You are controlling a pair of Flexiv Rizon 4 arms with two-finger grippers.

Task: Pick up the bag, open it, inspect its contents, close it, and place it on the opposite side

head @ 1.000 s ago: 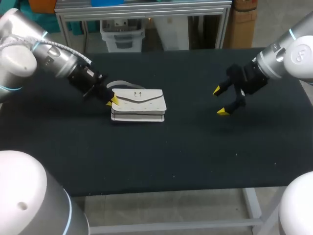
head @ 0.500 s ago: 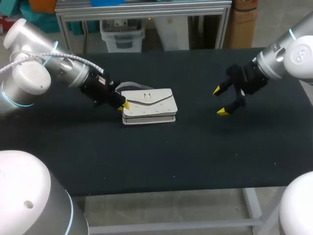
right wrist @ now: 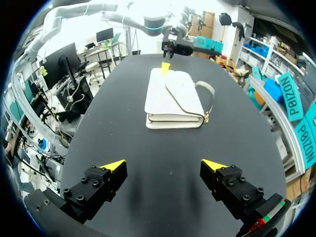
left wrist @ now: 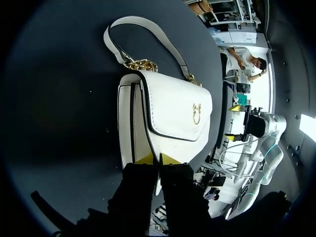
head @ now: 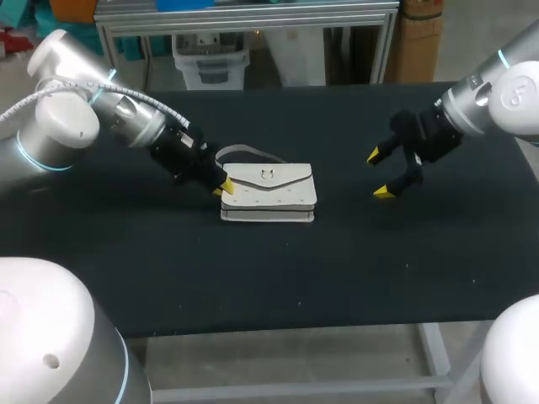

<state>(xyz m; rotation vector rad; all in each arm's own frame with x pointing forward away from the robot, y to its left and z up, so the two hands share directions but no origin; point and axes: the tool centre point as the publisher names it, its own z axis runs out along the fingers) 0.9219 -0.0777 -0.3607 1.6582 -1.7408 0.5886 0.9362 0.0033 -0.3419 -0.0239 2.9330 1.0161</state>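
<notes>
A white bag [head: 269, 192] with a flap and a small gold clasp lies flat near the table's middle, its strap [head: 244, 151] curled behind it. My left gripper [head: 223, 188] is at the bag's left end. In the left wrist view the left gripper [left wrist: 158, 159] is shut, its tips nearly touching and pinching the flap's edge at the end of the bag [left wrist: 173, 113]. My right gripper [head: 379, 174] hangs open, right of the bag and apart from it. From the right wrist, the right gripper [right wrist: 163, 165] holds nothing, and the bag [right wrist: 175, 98] lies well ahead of it.
The black table [head: 278, 269] carries only the bag. Bare cloth stretches in front of the bag and to the right under my right arm.
My left gripper has moved right and slightly toward the front, and the bag has slid along the table with it. The right arm has kept still.
</notes>
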